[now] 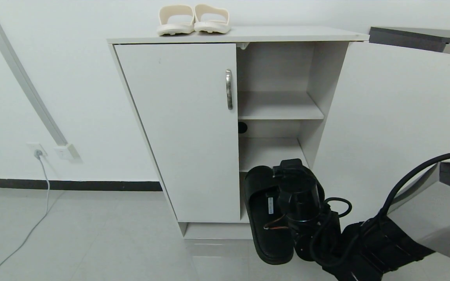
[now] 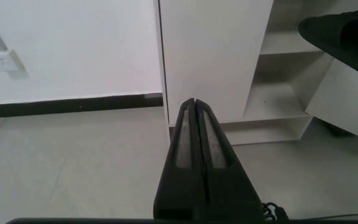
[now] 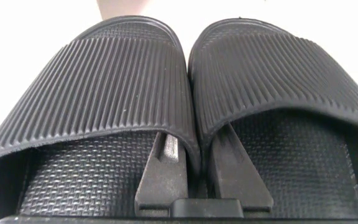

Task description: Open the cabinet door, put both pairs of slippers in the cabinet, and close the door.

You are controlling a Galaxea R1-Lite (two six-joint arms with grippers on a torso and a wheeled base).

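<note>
- Right gripper point(image 3: 194, 168) pinches black slippers point(image 1: 266, 210) by both inner straps, so 1 grasp carries the pair; lower centre, before open cabinet point(image 1: 178, 128).
- Left gripper point(image 2: 194, 115): pressed together, empty.
- White slippers point(image 1: 193, 19): atop cabinet, upper centre.

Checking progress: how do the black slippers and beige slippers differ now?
Colour: the black slippers have dark ribbed straps; the beige slippers are pale. Place: the black pair is low before the open cabinet; the beige pair rests on its top. State: the right gripper clamps the black pair; the beige pair lies free. Each pair's slippers sit side by side.
</note>
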